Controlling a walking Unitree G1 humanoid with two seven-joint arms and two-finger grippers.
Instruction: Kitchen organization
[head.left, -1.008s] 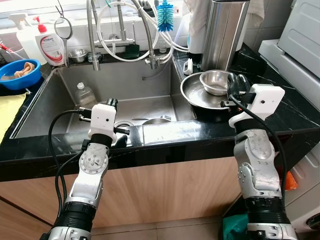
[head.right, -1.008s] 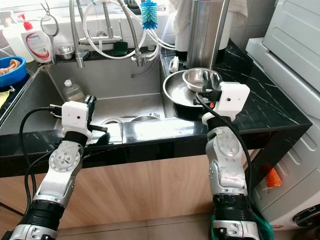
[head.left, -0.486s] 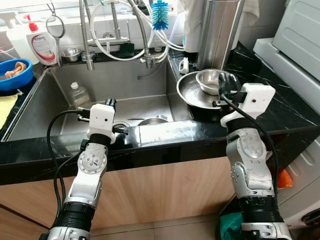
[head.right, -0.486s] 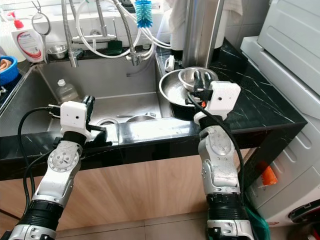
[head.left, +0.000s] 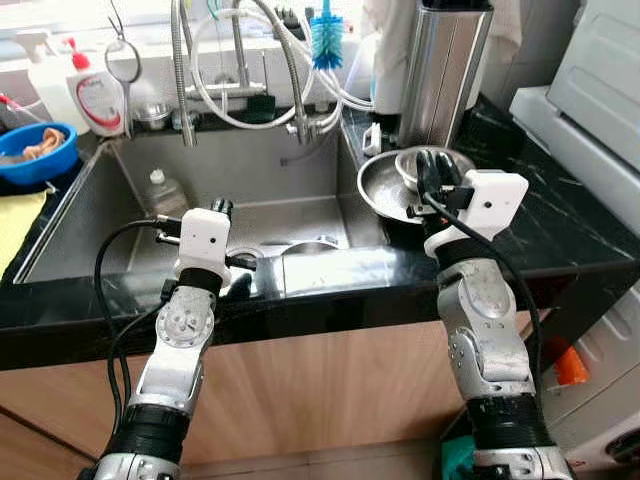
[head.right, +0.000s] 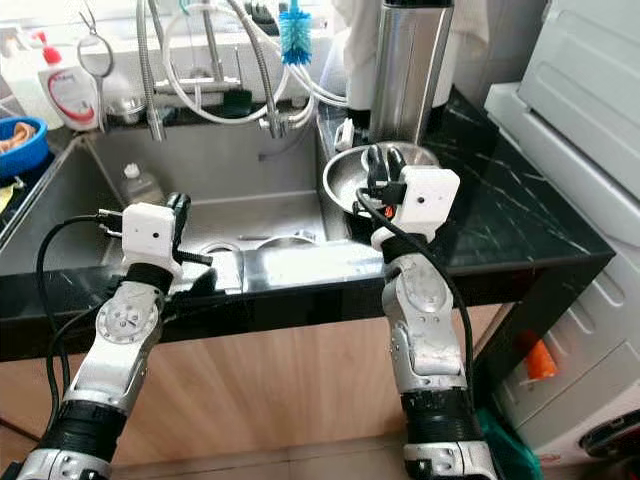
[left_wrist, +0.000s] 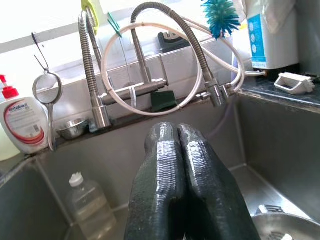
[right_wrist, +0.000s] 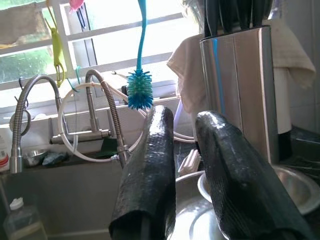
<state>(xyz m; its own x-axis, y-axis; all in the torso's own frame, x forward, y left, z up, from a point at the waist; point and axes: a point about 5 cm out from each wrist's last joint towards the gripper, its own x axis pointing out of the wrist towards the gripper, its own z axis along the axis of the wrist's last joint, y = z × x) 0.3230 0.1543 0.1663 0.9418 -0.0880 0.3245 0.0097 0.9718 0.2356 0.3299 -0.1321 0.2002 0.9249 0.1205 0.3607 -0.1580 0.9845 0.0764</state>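
Now, starting at nine o'clock, the blue bowl (head.left: 38, 150) sits on the counter (head.left: 560, 215) beside the sink (head.left: 90, 225), with the soap bottle (head.left: 95, 95) and hanging strainer (head.left: 124, 68) behind it and a clear plastic bottle (head.left: 165, 192) down in the basin. The left end effector (head.left: 222, 208) has barely budged over the last second: it hovers above the front of the sink near the drain, fingers pressed together on nothing. Moving across to two o'clock, that's where the action is. The right end effector (head.left: 432, 172) has slid in from the counter's edge and now stands over the small steel bowl (head.left: 412, 160) nested inside the large steel pan (head.left: 385, 190), fingers parted with a gap between them, gripping nothing yet. So the reach looks nearly done, and a descent onto the small bowl's rim seems the likely next call. Behind it stands the tall steel knife block (head.left: 440, 60).
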